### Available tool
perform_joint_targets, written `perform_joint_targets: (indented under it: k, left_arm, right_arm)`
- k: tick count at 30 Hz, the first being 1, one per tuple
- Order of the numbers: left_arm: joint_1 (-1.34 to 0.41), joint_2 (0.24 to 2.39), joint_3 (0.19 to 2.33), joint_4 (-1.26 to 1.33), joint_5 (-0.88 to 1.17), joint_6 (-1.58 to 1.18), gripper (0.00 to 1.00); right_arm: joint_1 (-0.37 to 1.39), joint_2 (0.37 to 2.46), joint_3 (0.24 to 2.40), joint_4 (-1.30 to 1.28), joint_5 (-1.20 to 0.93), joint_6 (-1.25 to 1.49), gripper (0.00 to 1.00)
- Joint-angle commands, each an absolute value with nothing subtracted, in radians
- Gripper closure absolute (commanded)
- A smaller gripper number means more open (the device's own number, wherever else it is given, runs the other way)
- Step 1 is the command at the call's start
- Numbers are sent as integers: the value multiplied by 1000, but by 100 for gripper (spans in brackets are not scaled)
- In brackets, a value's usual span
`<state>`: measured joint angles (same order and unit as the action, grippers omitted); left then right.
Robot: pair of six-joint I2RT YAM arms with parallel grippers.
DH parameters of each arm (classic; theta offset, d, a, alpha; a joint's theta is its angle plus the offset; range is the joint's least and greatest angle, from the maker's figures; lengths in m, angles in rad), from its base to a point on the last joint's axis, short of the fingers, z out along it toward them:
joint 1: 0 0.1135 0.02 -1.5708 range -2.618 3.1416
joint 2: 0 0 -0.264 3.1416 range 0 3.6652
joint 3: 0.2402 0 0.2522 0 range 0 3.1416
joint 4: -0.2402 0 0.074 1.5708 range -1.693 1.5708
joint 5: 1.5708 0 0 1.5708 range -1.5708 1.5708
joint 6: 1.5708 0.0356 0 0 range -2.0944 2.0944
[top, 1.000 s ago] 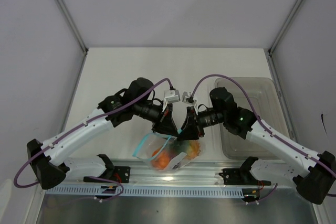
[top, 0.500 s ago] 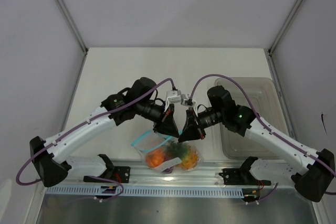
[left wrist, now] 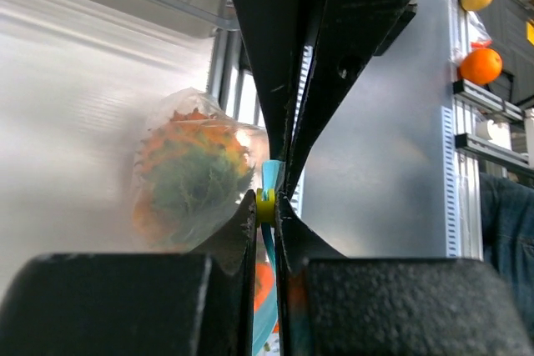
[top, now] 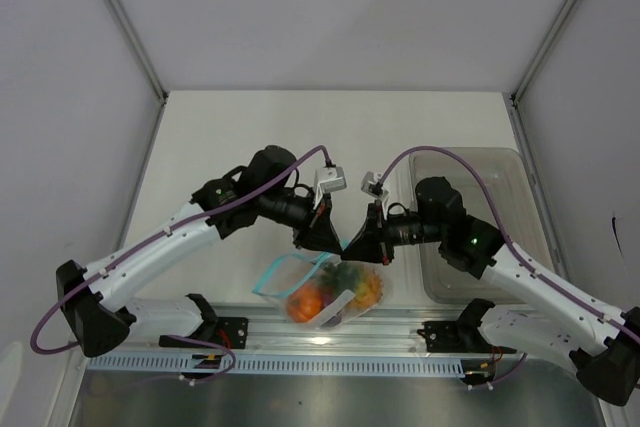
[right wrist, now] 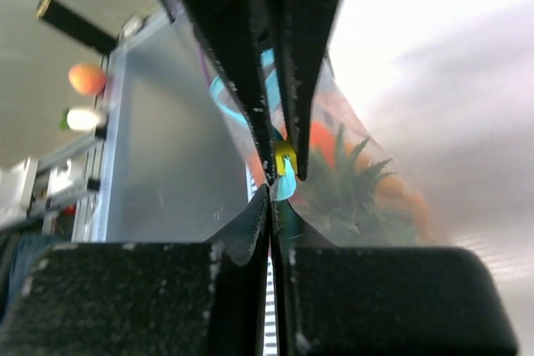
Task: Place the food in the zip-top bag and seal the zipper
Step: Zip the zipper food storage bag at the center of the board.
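The clear zip-top bag (top: 345, 299) sits under both grippers at the table's front edge, with the food inside it. An orange piece (top: 308, 302) and the green-crowned pineapple (left wrist: 190, 174) show through the plastic. The teal zipper (top: 282, 269) runs along the bag's upper left edge. My left gripper (top: 325, 239) is shut on the zipper's small yellow slider (left wrist: 265, 205). My right gripper (top: 358, 247) is shut on the teal zipper (right wrist: 279, 188) right beside that slider (right wrist: 285, 159). The pineapple's crown (right wrist: 346, 179) lies just below the right gripper (right wrist: 271, 185).
A grey translucent bin (top: 470, 237) stands at the right, under the right arm. A slotted aluminium rail (top: 300, 359) with both arm bases runs along the near edge. White walls close in the table on three sides.
The right jaws have shut on the bag's teal edge. The right arm has swung a little to the right. The bag has shifted slightly under the grippers.
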<state>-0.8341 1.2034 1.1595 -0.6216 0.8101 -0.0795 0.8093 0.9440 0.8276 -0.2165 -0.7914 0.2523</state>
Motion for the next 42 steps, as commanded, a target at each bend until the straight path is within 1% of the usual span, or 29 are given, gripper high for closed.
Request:
perform_joint_targets:
  k: [1,4,7,13,16,17,18,19,21,25,29,34,38,39,41,42]
  left_arm:
    - [-831,1190,1129,-650,772,-69,98]
    - [-831,1177,1114,-650,761,-72,99]
    - [-831,1163,1098,-646,755,-78,97]
    - [-831,1160,1092,-653,784,-84,99]
    - [-831,1147,1089,-644,795,-94,99]
    - [-831,1144,1097,-635,804,-95,99]
    - [-831,1144,1098,-631,810,-98,100]
    - [-831,1146,1109,-627,813,-101,99]
    - [-831,1157,1132,-630,822,-101,99]
    - [-831,1163,1172,-627,834,-103,99]
    - [-833,1187,1212,-643,847,-101,100]
    - [-831,1206,1264,-644,868,-101,99]
    - [-831,1206,1259,-640,882,-100,99]
    - [-831,1206,1255,-638,885,-100,99]
    - [-831,1206,1249,-640,887,-98,99]
    - [-831,1204,1246,-640,887,-97,99]
  right_arm:
    - [796,899,825,-37,-655,382,100]
    - [793,873,822,-54,-618,396,100]
    - [766,858,819,-74,-597,397,100]
    - [735,850,778,-44,-685,417,100]
    - [745,888,814,-109,-759,347,100]
    - [746,897,822,-121,-791,327,94]
    - [747,916,834,-138,-823,301,82]
    - [749,922,859,-175,-869,255,60]
    - [750,945,887,-221,-902,207,46]
    - [753,1012,956,-385,-1003,86,42]
    - [771,1046,957,-387,-1029,66,44]
    - [804,1095,943,-384,-1012,55,50]
    - [819,1103,902,-273,-1000,106,54]
    - [824,1103,893,-237,-993,123,57]
    - [833,1114,887,-204,-996,136,66]
    - [838,1121,887,-187,-1008,140,80]
